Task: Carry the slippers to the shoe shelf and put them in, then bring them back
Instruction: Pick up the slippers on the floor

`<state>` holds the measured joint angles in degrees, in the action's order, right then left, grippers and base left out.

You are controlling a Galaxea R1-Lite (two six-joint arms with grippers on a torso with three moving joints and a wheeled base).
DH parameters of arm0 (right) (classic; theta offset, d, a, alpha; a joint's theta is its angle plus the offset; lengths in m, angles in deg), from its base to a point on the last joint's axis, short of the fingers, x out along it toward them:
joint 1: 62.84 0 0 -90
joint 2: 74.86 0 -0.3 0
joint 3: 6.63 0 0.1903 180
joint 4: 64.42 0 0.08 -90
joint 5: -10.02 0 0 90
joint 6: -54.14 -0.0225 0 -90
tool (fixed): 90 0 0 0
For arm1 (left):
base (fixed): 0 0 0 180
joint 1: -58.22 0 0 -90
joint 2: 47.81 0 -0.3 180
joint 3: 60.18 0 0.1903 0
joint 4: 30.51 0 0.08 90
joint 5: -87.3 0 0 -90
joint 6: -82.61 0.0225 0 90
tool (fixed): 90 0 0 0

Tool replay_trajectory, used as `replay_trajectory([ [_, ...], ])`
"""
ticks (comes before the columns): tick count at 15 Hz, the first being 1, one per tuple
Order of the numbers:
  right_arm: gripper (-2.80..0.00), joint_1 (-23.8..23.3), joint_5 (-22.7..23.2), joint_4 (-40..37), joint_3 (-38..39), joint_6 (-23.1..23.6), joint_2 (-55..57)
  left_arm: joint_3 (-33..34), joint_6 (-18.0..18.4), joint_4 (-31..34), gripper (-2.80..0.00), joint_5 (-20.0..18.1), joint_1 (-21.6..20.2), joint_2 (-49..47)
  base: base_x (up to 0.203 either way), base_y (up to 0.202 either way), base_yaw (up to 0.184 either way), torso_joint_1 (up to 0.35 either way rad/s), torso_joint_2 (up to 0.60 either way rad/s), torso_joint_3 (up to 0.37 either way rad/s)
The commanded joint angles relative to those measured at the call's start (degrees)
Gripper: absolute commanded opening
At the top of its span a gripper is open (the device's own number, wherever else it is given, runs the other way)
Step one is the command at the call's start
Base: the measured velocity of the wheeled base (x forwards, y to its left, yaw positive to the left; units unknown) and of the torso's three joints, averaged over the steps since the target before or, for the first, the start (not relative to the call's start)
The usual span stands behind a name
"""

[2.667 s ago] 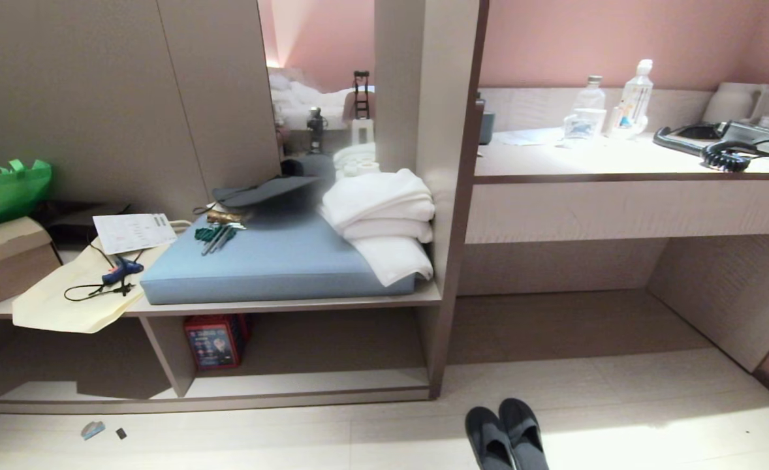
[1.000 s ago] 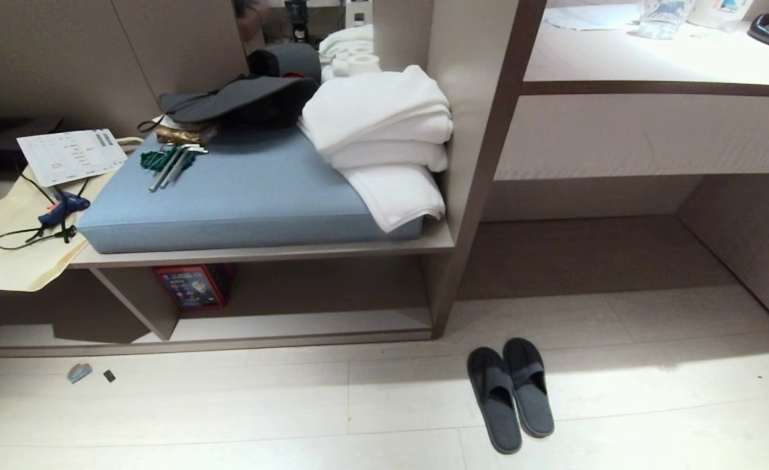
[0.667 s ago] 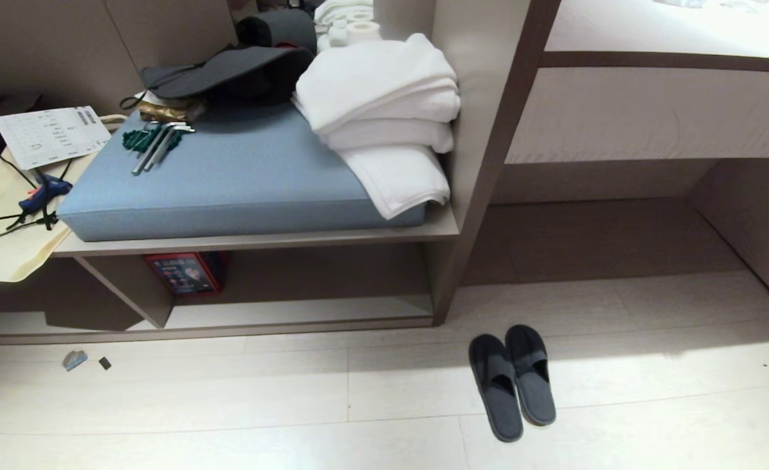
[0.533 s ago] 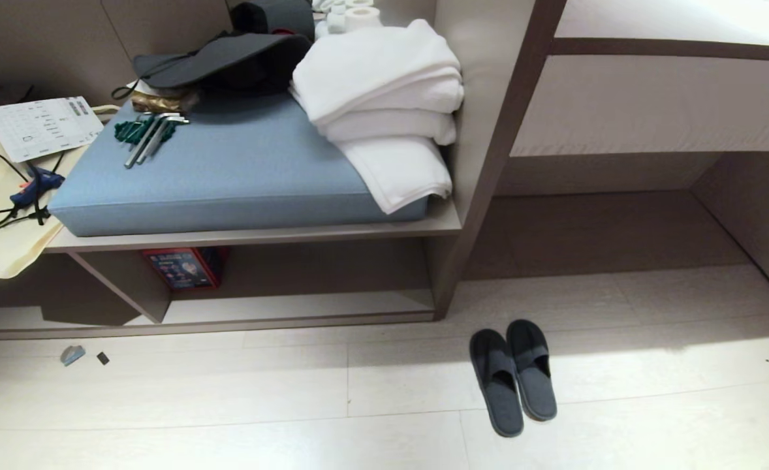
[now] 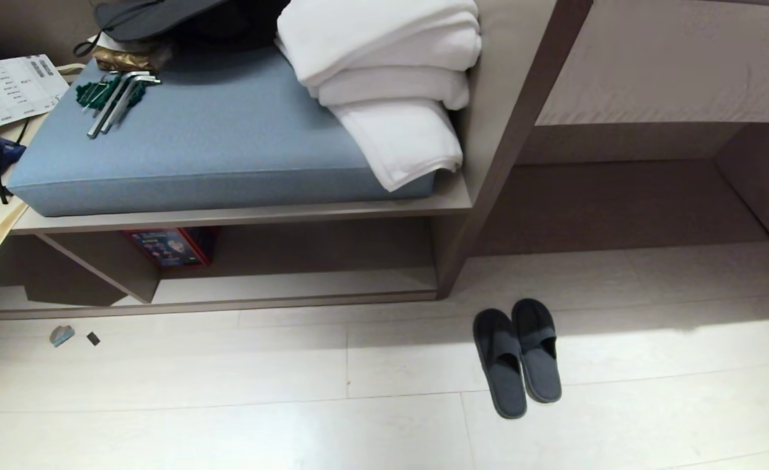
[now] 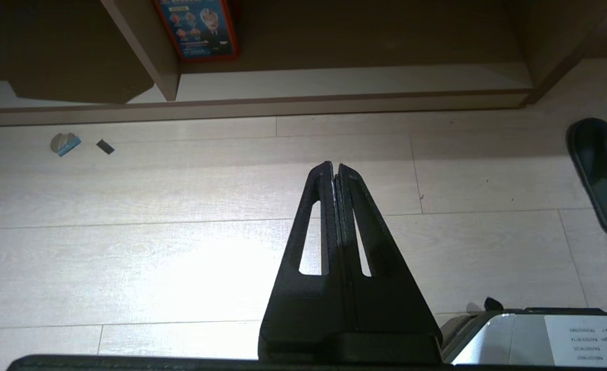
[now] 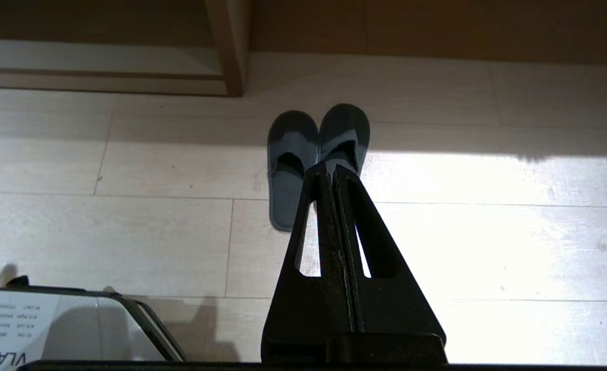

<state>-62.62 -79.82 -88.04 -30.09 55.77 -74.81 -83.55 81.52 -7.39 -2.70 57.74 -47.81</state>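
Dark grey fabric slippers [image 5: 518,356] lie side by side, touching, on the pale floor [image 5: 228,391] just right of the shoe shelf [image 5: 293,303]; they look light, thin and floppy, so pinching both toe bands together seems best; left gripper [image 6: 336,172] and right gripper [image 7: 332,172] hang clenched, empty, above the floor.

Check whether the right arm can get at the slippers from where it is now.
Probably yes. The slippers lie side by side on open floor, nothing over or around them. The right tool is shut and apart from them, so it must open and come closer.
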Motion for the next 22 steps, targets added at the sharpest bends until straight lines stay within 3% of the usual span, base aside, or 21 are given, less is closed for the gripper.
replay_trajectory([
  [1,-2.80,0.04,-0.06,-0.01,0.01,0.04,0.04,0.00,-0.05,-0.02,-2.80,0.00,0.00,-0.09,0.000,0.000,0.000,0.011,0.00,-0.203],
  [22,-2.80,0.04,0.02,0.16,0.01,0.04,0.04,0.00,0.04,0.07,-2.80,0.00,0.05,-0.09,0.000,0.000,0.000,0.002,0.00,-0.196],
])
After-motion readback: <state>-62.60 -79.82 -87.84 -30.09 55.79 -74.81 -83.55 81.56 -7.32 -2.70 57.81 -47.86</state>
